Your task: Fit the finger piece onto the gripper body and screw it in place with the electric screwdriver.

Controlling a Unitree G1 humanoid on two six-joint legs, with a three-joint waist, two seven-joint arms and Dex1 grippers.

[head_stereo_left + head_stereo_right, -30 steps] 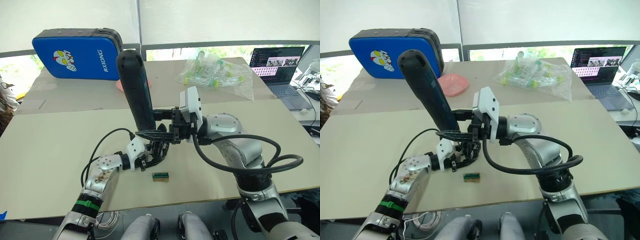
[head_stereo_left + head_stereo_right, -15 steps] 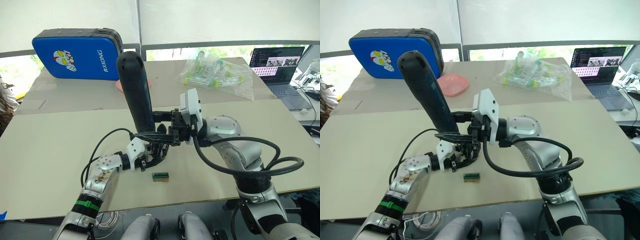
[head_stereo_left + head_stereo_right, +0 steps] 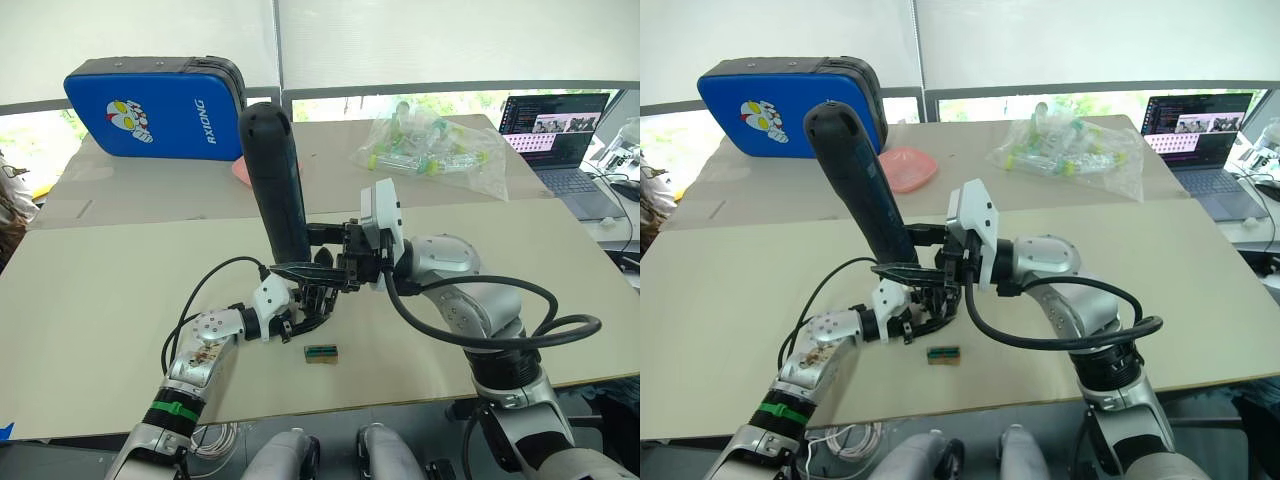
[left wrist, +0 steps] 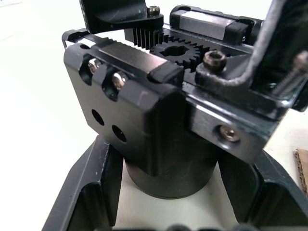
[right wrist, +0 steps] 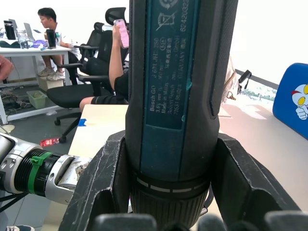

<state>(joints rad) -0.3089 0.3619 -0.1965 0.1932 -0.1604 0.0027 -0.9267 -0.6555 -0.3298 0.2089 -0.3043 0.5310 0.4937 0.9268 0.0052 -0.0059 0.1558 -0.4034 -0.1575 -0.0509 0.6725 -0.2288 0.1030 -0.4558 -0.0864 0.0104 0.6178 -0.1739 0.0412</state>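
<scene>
Gripping the electric screwdriver [image 3: 276,180] near its lower end, the right gripper [image 3: 325,254] is holding the tool almost upright over the middle of the tan table [image 3: 100,290], rounded end up and leaning slightly away from the robot. The right wrist view is showing both fingers [image 5: 103,183] pressing on either side of the screwdriver's barrel. Just below, the left gripper [image 3: 305,305] is clasping the gripper body [image 4: 144,110] by its round base, with its fingers [image 4: 89,187] closing against both sides and the exposed gear and screw heads facing up toward the tool. The screwdriver's tip is meeting the gripper body, though the bit itself is hidden among the black parts, and the finger piece cannot be told apart from them.

A small green-and-tan block [image 3: 321,352] is lying on the table just in front of the left gripper. Farther back, a clear plastic bag [image 3: 432,150] is holding green-and-white pieces, a pink dish [image 3: 904,166] is sitting near a blue case [image 3: 155,105], and an open laptop [image 3: 560,135] is standing at the right edge.
</scene>
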